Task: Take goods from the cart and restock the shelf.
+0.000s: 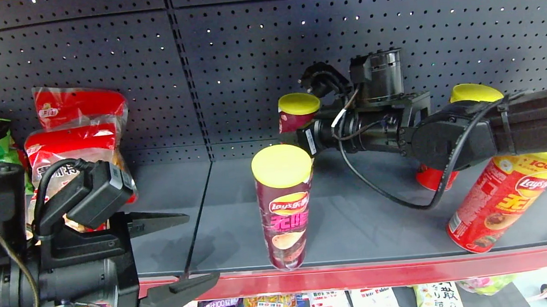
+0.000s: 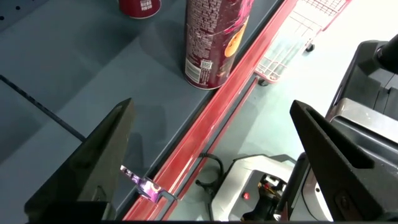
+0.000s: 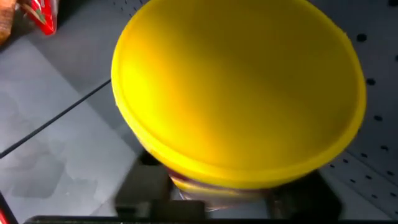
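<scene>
Right gripper (image 1: 296,137) clamped on back can (image 1: 298,111), upright deep on shelf (image 1: 355,225) near the pegboard (image 1: 257,53).
Left gripper (image 1: 203,247) spread wide open at the red front edge (image 1: 383,273), near upright front can (image 1: 284,205); red can (image 1: 503,200) tilted farther right; snack bags (image 1: 77,133) at far left.

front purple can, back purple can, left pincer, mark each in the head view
front purple can (image 1: 284,210), head view, label at mid-body
back purple can (image 1: 298,104), head view, yellow lid
left pincer (image 1: 203,247), head view, midway between open fingertips
</scene>
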